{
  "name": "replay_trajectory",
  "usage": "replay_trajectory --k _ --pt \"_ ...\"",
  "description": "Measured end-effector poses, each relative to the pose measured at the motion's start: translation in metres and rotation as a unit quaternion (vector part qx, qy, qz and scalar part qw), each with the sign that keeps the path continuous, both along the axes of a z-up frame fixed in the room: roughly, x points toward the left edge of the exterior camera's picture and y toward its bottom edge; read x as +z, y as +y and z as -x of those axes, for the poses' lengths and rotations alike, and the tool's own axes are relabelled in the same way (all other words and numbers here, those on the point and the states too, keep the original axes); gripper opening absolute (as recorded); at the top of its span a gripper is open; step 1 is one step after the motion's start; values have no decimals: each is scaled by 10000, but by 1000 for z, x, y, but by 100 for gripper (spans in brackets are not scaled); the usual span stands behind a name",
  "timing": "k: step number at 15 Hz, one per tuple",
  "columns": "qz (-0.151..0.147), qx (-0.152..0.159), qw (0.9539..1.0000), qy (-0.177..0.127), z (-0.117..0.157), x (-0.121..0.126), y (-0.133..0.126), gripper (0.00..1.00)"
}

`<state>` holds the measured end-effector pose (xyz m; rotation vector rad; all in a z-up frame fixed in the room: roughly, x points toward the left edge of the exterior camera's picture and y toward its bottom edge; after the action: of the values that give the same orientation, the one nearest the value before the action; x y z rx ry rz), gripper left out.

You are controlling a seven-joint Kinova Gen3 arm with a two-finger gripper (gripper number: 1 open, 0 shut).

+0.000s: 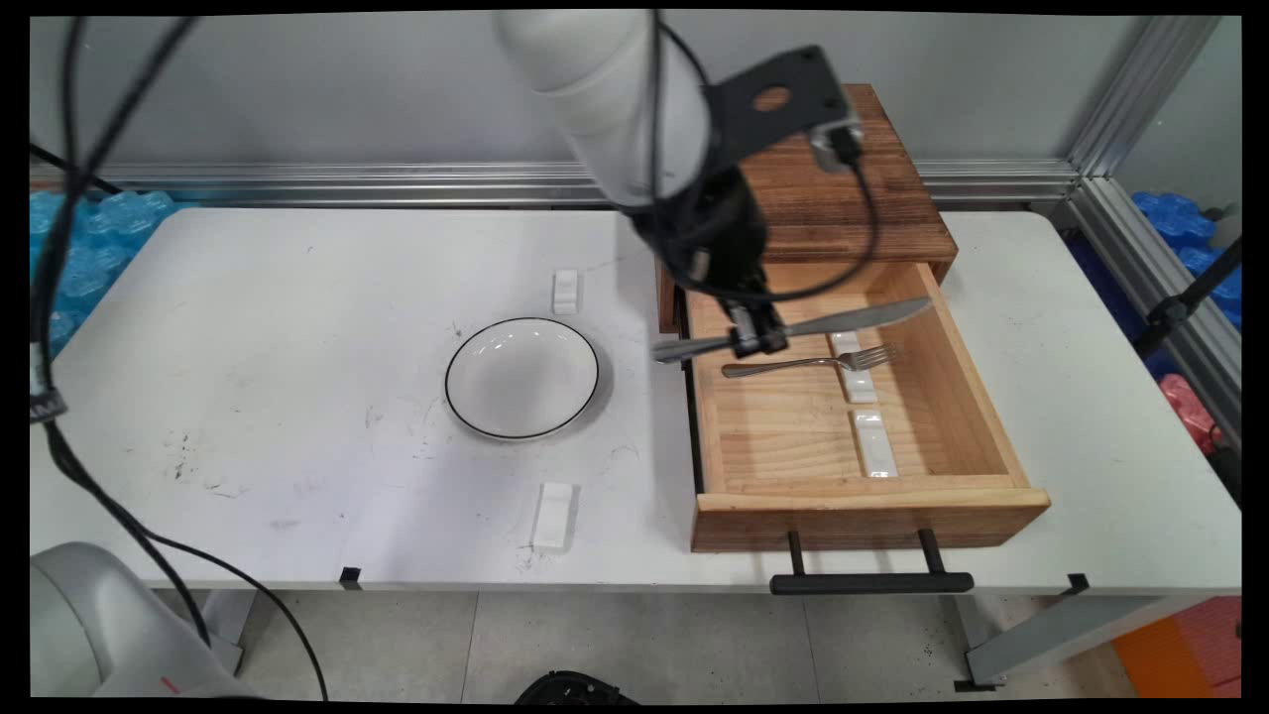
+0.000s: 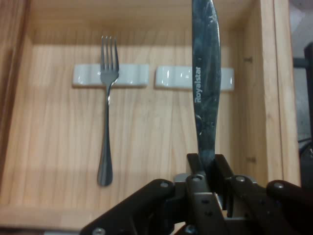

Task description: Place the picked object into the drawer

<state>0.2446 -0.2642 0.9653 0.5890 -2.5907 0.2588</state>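
Two black fingers of the gripper (image 1: 758, 340) pinch a knife (image 1: 853, 319) level above the open drawer (image 1: 977, 397); fork (image 2: 107, 112) below.

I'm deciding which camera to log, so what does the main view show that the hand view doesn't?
Only the main view shows the white table, the black-rimmed bowl, two white rests lying on the table, the drawer's black handle and the wooden cabinet top. Only the hand view shows the Royalstar lettering on the knife. Both show the end effector shut on the knife above the open drawer, with the fork lying across one of two rests inside.
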Motion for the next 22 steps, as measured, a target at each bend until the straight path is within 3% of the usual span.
replay_trajectory --k 11,22 --pt "-63 -135 9995 -273 73 -70 -33 0" --pt "-169 -195 9980 -577 90 -133 -51 0"
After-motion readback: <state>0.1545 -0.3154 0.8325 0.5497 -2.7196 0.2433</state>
